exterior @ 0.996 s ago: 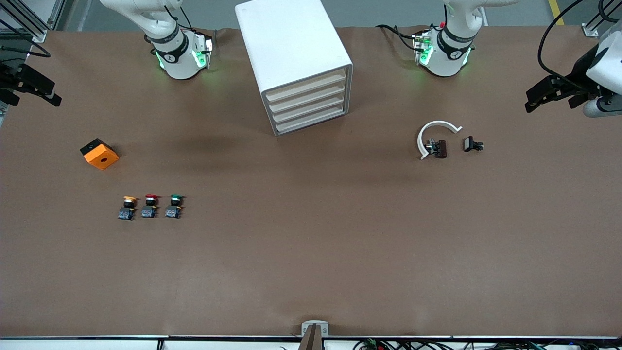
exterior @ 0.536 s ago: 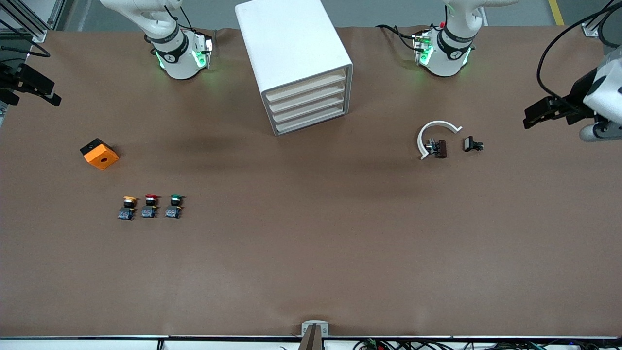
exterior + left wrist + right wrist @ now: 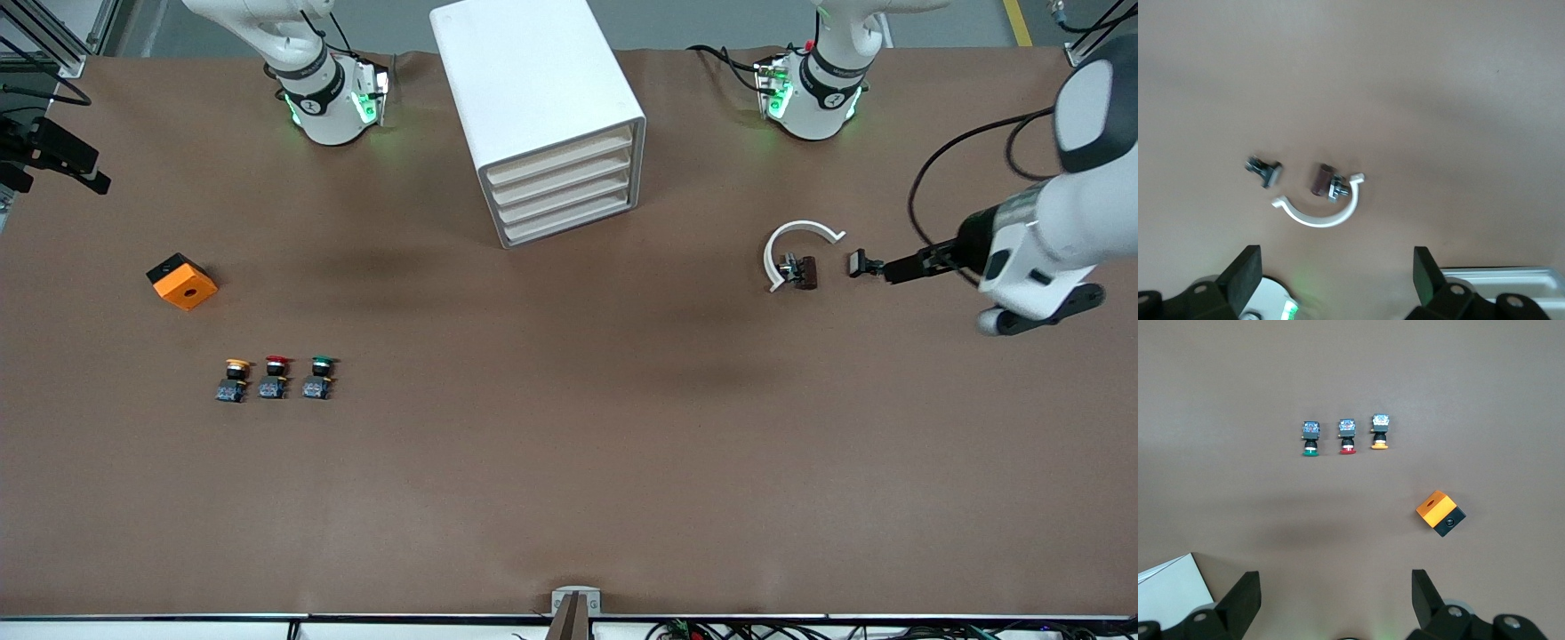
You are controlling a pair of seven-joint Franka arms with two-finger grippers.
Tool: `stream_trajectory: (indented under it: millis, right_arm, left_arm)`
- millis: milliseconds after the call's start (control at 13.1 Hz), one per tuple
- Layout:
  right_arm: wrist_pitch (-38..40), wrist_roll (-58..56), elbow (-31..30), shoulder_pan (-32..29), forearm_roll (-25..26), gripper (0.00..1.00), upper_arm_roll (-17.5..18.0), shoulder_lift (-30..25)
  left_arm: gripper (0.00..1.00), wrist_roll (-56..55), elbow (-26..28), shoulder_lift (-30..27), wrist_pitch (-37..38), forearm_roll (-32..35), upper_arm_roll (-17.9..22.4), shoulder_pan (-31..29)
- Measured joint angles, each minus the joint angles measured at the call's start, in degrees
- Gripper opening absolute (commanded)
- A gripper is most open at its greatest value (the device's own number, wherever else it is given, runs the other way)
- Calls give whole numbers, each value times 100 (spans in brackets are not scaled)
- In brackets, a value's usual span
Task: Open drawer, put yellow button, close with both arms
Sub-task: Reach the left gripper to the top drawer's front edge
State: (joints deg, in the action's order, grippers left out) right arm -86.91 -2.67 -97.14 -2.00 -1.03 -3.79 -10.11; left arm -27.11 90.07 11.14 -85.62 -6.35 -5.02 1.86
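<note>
The white cabinet (image 3: pixel 533 80) stands between the two arm bases with its four drawers shut; the drawer (image 3: pixel 562 153) is the top one. The yellow button (image 3: pixel 235 380) (image 3: pixel 1379 430) stands toward the right arm's end of the table, at the end of a row with a red-capped (image 3: pixel 276 377) and a green-capped one (image 3: pixel 318 376). My left gripper (image 3: pixel 896 268) (image 3: pixel 1336 272) hangs open and empty over the table beside a small black clip (image 3: pixel 861 263). My right gripper (image 3: pixel 76 169) (image 3: pixel 1336 593) waits open and empty at the right arm's table end.
An orange and black box (image 3: pixel 182 281) (image 3: pixel 1440 513) lies farther from the front camera than the buttons. A white C-shaped ring (image 3: pixel 797 242) (image 3: pixel 1319 215) with a brown part (image 3: pixel 805 272) lies beside the clip (image 3: pixel 1265 170), toward the left arm's end.
The left arm has swung in from the table's end toward the clip and ring, its gripper still open. The right arm has stayed put.
</note>
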Motion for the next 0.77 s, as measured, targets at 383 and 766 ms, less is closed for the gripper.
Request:
stream_trajectory:
  millis: [383, 766]
  right_arm:
    - [0, -1, -4, 0, 1, 100, 1, -1]
    - [1, -1, -6, 0, 1, 100, 2, -1]
  left_arm:
    - [100, -1535, -22, 644, -131, -391, -41, 686]
    - [100, -3486, -53, 1275, -280, -682, -62, 1601]
